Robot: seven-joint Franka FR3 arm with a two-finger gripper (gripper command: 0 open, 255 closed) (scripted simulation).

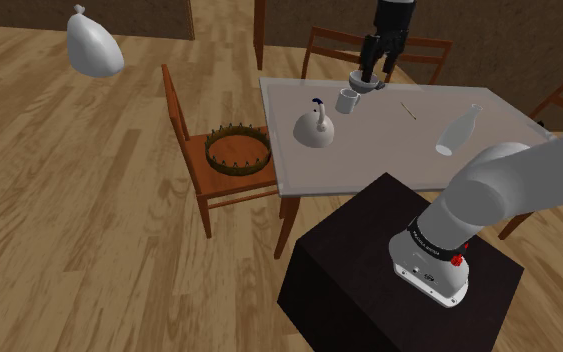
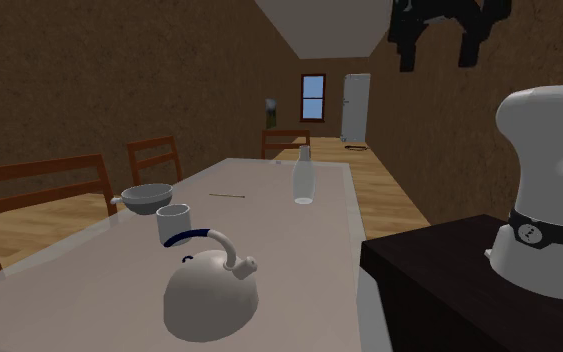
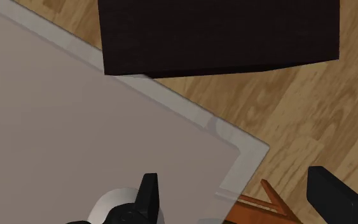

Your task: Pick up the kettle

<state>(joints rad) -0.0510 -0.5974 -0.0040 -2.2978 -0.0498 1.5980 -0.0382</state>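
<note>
Grey-white tabletop [image 1: 369, 155] with plenty of bare room in the middle, so space isn't the problem here. The kettle [image 1: 314, 128] sits toward the table edge on the shoulder view's left, the side where a wooden chair [image 1: 182, 105] holds a spiky-rimmed basket [image 1: 238, 152]. A mug [image 1: 347, 100] stands just beside the kettle, further in, and a bowl [image 2: 147, 196] sits beyond the mug near the far edge. A pale bottle [image 1: 459, 131] stands well apart on the other side, with a thin stick [image 1: 409, 110] lying on the open stretch between.

The kettle itself is a squat pale dome with a small knob on top, a short curved spout and an arched handle that's dark blue over most of its length. It stands upright, and nothing touches it.

The gripper [image 1: 379, 68] is up high, well above the table, fingers spread wide with nothing between them. In the wrist view it looks down on a table corner with wood floor past it, the dark stand [image 3: 215, 35] beyond that, and a pale round thing by one finger that I can't make out.
</note>
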